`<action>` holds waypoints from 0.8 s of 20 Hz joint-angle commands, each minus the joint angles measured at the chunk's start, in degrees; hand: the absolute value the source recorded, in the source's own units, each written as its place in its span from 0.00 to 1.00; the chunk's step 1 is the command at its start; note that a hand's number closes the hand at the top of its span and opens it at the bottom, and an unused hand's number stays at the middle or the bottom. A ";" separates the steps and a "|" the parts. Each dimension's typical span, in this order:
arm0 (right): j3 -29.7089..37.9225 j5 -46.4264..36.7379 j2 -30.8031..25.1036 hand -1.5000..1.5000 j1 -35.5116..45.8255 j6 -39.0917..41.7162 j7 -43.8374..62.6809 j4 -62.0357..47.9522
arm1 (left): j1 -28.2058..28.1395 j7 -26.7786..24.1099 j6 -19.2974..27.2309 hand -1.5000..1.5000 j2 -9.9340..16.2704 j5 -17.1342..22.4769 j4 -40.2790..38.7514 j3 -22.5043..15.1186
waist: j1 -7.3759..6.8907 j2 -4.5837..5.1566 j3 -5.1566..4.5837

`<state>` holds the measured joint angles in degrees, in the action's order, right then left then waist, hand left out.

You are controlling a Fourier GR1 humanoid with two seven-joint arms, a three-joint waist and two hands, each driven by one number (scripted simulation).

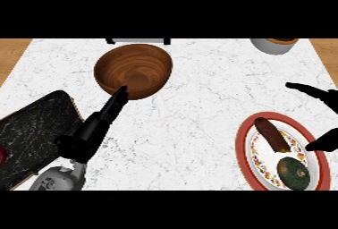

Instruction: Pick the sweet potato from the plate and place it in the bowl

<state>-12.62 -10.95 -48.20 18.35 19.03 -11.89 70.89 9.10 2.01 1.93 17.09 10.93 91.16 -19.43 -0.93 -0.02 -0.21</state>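
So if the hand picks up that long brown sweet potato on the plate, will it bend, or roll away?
The sweet potato looks like a solid, tapered root, so it is probably stiff and will not bend. Its rounded, elongated shape suggests it could roll sideways if nudged. The plate has a raised red rim that would likely stop it.

White marble counter [198,112] with grey veining, wooden strips [13,49] at both far corners.
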 commanded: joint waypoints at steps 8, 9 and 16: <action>-4.48 7.51 -0.59 0.00 9.74 27.62 29.41 10.81 | 0.50 1.04 -0.44 0.50 -1.79 -1.98 -1.35 -0.20 | 0.92 -0.14 0.11; -4.54 6.70 0.81 0.00 7.25 26.45 30.58 12.24 | -1.40 -0.83 -1.98 0.50 -0.75 -0.65 -0.84 1.81 | 0.95 -0.13 0.14; -1.66 2.65 6.14 0.00 5.49 29.43 37.81 16.05 | -0.16 -1.18 -4.09 0.50 -2.72 -3.33 -3.30 4.23 | 1.03 -0.02 0.18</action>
<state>-15.72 -7.13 -44.78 24.97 46.47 21.49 83.94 8.04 2.14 -0.59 15.35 8.67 90.69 -16.83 -0.08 -0.11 -0.03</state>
